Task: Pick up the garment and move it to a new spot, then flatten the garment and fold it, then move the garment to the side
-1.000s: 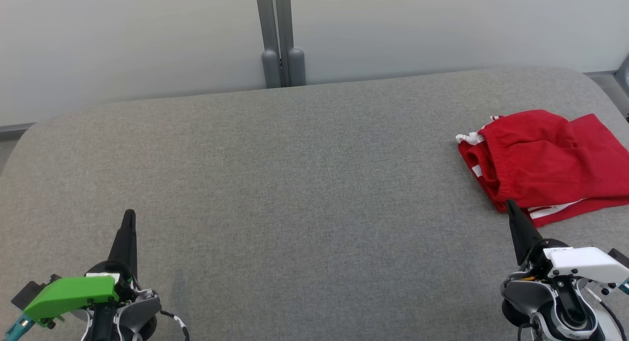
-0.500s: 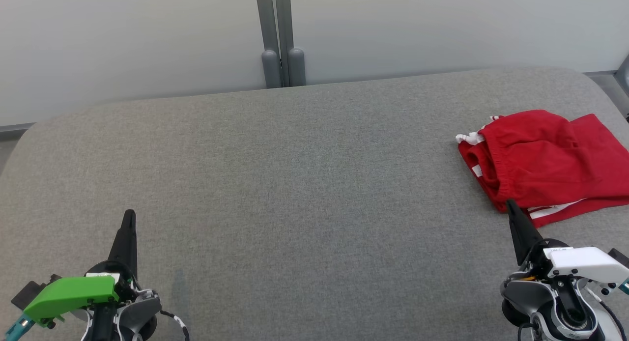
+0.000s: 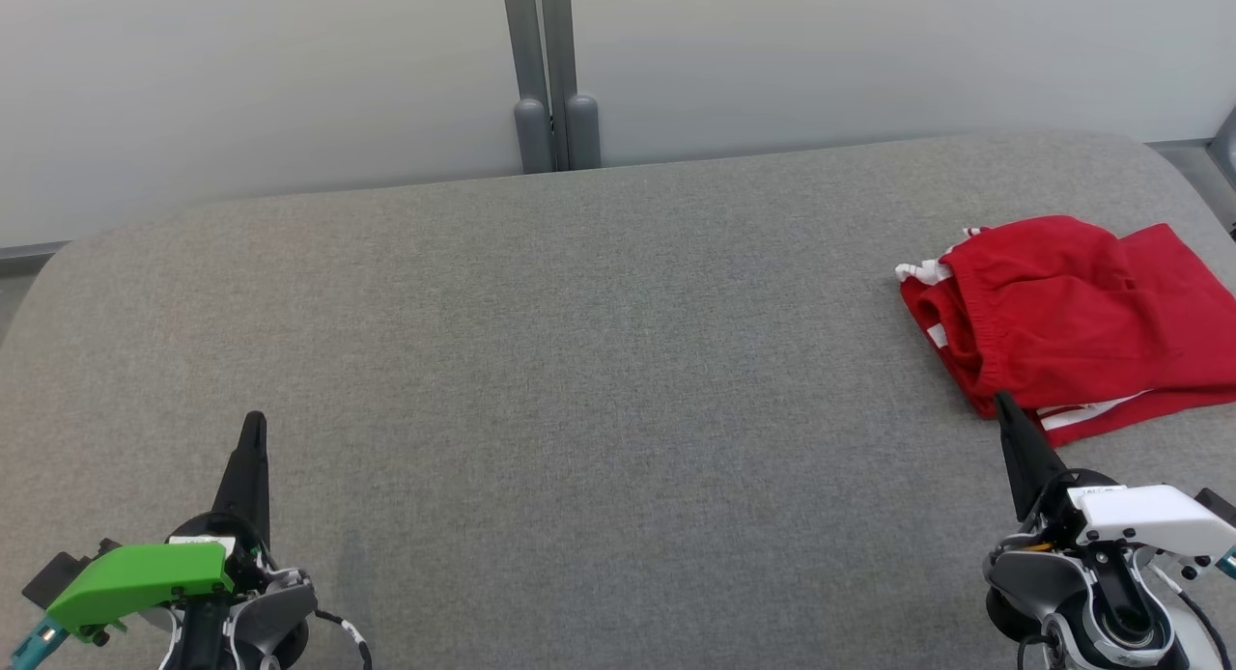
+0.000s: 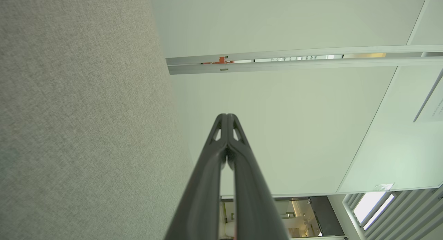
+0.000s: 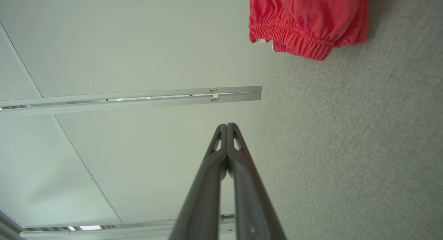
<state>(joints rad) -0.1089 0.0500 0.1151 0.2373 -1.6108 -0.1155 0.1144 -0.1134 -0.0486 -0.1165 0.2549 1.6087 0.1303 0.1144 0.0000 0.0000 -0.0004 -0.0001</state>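
One garment (image 3: 1062, 313), two claws (image 3: 253, 421) (image 3: 999, 400), one table (image 3: 579, 361)

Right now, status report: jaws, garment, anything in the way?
Left gripper, right gripper: jaws shut, empty. Red shorts folded on grey surface, near right gripper. Nothing in the way.

left hand (image 3: 254, 421) low left, closed, empty; right hand (image 3: 1000, 400) low right, closed, empty.

We could read no text anywhere. In the left wrist view we saw a pale notice (image 4: 436, 110) on the wall panel (image 4: 294, 129), its lines of print too small to make out. A small white sign (image 4: 383, 187) nearer that view's bottom edge was blurred. A white sticker (image 3: 1098, 491) on the right gripper (image 3: 999, 400) carried dark print we could not decipher.
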